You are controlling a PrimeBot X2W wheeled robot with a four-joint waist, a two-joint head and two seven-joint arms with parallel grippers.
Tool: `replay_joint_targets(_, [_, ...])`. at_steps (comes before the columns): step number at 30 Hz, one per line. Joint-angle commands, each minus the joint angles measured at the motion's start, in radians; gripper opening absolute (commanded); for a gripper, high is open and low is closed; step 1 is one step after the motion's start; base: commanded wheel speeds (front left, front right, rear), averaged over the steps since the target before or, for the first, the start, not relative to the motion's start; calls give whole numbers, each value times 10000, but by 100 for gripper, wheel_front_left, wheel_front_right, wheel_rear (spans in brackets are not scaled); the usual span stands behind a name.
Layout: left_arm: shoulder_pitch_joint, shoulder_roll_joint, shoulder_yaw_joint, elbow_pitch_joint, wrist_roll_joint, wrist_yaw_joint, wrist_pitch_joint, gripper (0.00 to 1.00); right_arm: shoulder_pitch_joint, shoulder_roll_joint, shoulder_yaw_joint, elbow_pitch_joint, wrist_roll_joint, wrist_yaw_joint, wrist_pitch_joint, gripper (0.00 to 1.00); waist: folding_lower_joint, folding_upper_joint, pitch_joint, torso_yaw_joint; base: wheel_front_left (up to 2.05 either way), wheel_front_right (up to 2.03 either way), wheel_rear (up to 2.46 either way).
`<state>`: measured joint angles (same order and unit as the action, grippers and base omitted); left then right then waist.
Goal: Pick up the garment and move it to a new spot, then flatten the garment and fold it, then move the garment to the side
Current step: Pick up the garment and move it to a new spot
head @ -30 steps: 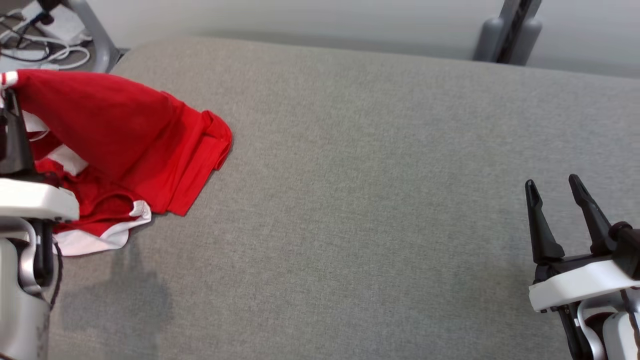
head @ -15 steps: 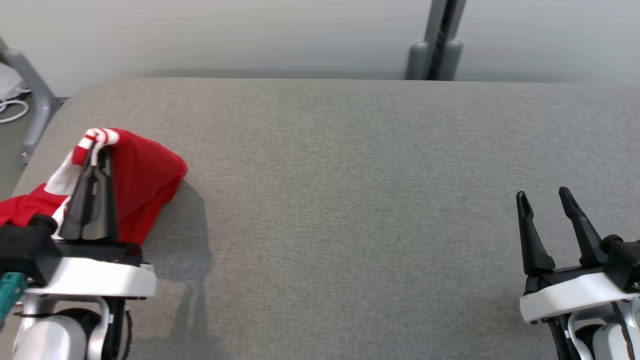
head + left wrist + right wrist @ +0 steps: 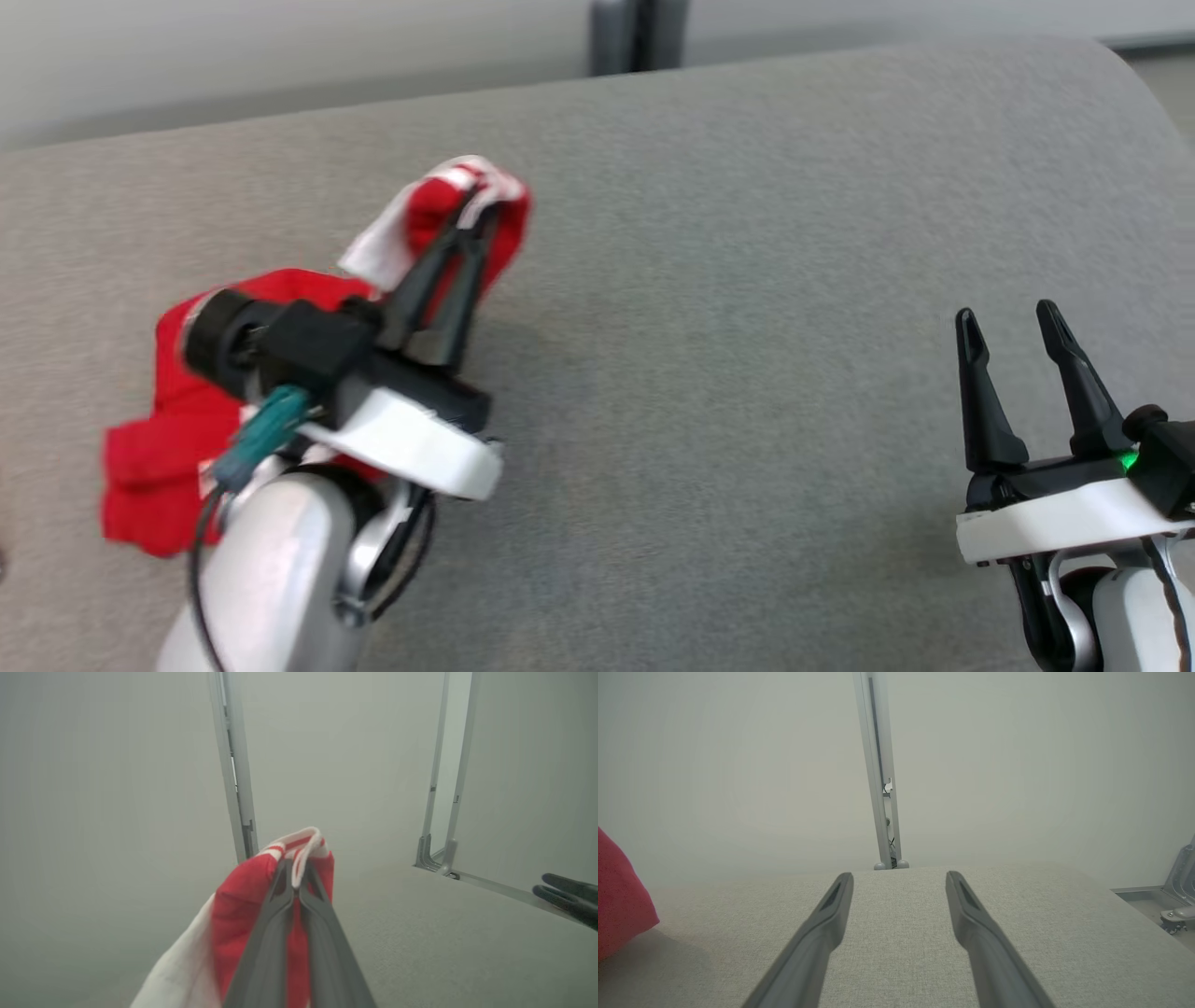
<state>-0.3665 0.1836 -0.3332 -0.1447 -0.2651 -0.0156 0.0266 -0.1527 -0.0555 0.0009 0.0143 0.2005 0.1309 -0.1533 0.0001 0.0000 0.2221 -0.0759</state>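
as the left gripper (image 3: pixel 471 210) pinched the garment (image 3: pixel 159 467) by its hem — right gripper (image 3: pixel 1006 313) wide open, empty — a higher carry would keep it from dragging.

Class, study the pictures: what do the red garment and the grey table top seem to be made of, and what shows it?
The garment looks like soft matte knit, perhaps cotton jersey: it droops and creases limply. The table top seems covered in matte woven cloth: weave grain shows.
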Motion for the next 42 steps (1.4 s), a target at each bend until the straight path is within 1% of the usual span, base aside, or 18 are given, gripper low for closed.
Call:
replay_joint_targets(1, [-297,-73,-190,179,112,-124,36,0,-133,-8,-20,63,76,-3,-125,100,-1,0,717,-884,0,0,0])
replay_joint_targets(4, [-926,-479,-979,1231,213,-463,137,0,-327,23,54,347,253,-3,-384,100,-1,0,1134,-1633,0,0,0])
replay_joint_targets(7, [-1158,-680,-1413,2205,151,-632,163,0,-416,30,123,597,452,-3,-569,100,-1,0,1364,-2027,0,0,0])
replay_joint_targets(11, [-1301,-845,-1861,3351,74,-792,70,0,-470,31,192,883,684,-3,-769,100,-1,0,1520,-2291,0,0,0])
replay_joint_targets(14, [-1439,-885,-2110,3988,10,-880,-71,0,-506,31,184,1039,737,-3,-864,100,-1,0,1570,-2318,0,0,0])
replay_joint_targets(15, [-1457,-913,-2178,4137,-27,-894,-118,5,-513,30,163,1079,761,-3,-884,100,-1,0,1571,-2299,0,0,0])
replay_joint_targets(16, [-1438,-952,-2245,4262,-89,-915,-174,42,-513,30,122,1117,767,-3,-902,100,-1,0,1564,-2257,0,0,0])
replay_joint_targets(17, [-1431,-974,-2315,4359,-92,-945,-246,74,-520,29,82,1156,754,-3,-918,100,-1,0,1534,-2200,0,0,0])
replay_joint_targets(18, [-1444,-994,-2363,4397,-137,-972,-410,92,-538,29,38,1188,737,-3,-941,100,-1,0,1494,-2141,0,0,0])
replay_joint_targets(19, [-1405,-1010,-2396,4446,-197,-965,-518,100,-559,29,19,1222,713,-3,-954,100,-1,0,1435,-2077,0,0,0])
replay_joint_targets(25, [-857,-1054,-2375,4174,-581,-925,-1038,100,-477,22,-140,1347,513,-3,-957,100,-1,0,840,-1516,0,0,0])
replay_joint_targets(27, [-698,-935,-2203,3963,-645,-751,-1180,100,-412,24,-211,1336,450,-3,-920,100,-1,0,620,-1267,0,0,0])
replay_joint_targets(32, [-126,-611,-1433,3428,-967,-105,-1443,100,-211,20,-388,1216,243,-3,-754,100,-1,0,118,-656,0,0,0])
replay_joint_targets(33, [98,-425,-1069,3257,-1078,184,-1524,100,-175,20,-422,1131,149,-3,-666,100,-1,0,-7,-439,0,0,0])
replay_joint_targets(35, [294,-226,-690,3106,-1183,459,-1641,100,-90,17,-465,1057,76,-3,-577,100,-1,0,-118,-248,0,0,0])
replay_joint_targets(36, [492,-42,-315,3021,-1338,652,-1755,100,-26,22,-471,997,23,-3,-496,100,-1,0,-217,-80,0,0,0])
replay_joint_targets(40, [849,280,374,2915,-1593,1008,-1964,100,78,15,-500,814,-120,-3,-319,100,-1,0,-427,242,0,0,0])
replay_joint_targets(42, [948,348,520,2877,-1650,1101,-2027,100,129,-5,-506,781,-157,-3,-274,100,-1,0,-481,319,0,0,0])
